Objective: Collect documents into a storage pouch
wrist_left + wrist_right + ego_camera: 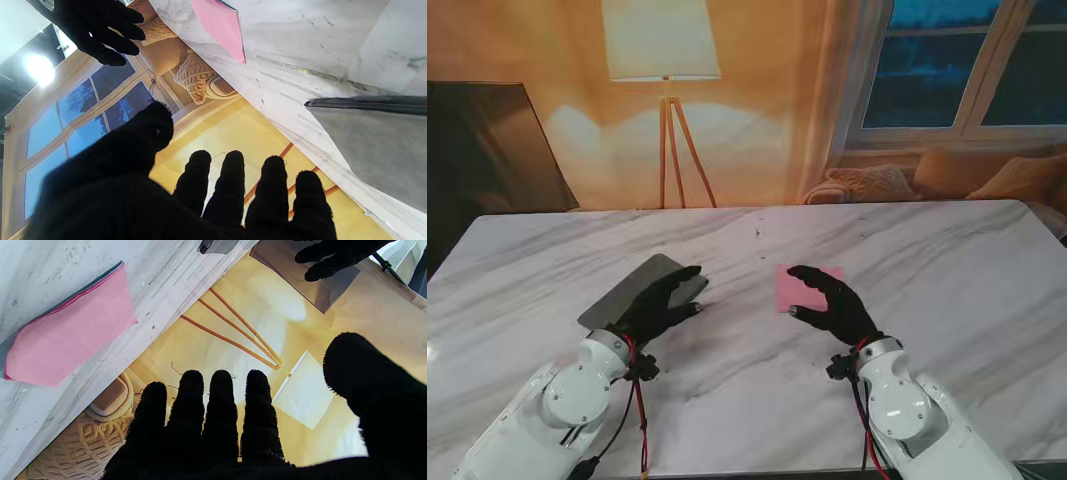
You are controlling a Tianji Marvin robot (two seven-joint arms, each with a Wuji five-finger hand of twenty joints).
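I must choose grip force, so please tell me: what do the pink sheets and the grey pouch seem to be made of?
Pink sheets: probably matte paper, a thin flat stack with layered edges. Grey pouch: looks like soft matte fabric or felt, with a dark zipper edge showing in the left wrist view; exact material unclear.

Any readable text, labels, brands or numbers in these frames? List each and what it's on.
None readable in any view.
Pink documents: plain top sheet, no print visible.
Grey pouch: no label or brand visible.
Both gloved hands, left hand and right hand: no markings.
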